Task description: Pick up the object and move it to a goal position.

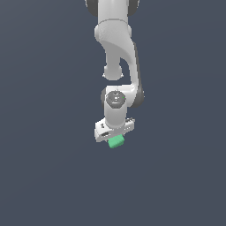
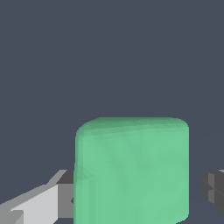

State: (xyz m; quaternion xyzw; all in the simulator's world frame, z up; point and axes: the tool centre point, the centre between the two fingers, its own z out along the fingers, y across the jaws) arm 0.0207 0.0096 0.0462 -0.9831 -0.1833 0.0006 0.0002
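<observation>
The green cube sits between the fingers of my white gripper and sticks out a little below the hand in the exterior view. In the wrist view the cube fills most of the space between the two fingers. One grey-and-white finger presses against one side, and the dark pad of the other finger shows close by the opposite side. The gripper is not shut on the cube. No goal marker shows in either view.
The white arm reaches in from the top of the exterior view. Around it there is only a flat dark grey-blue surface, with no other objects or edges in sight.
</observation>
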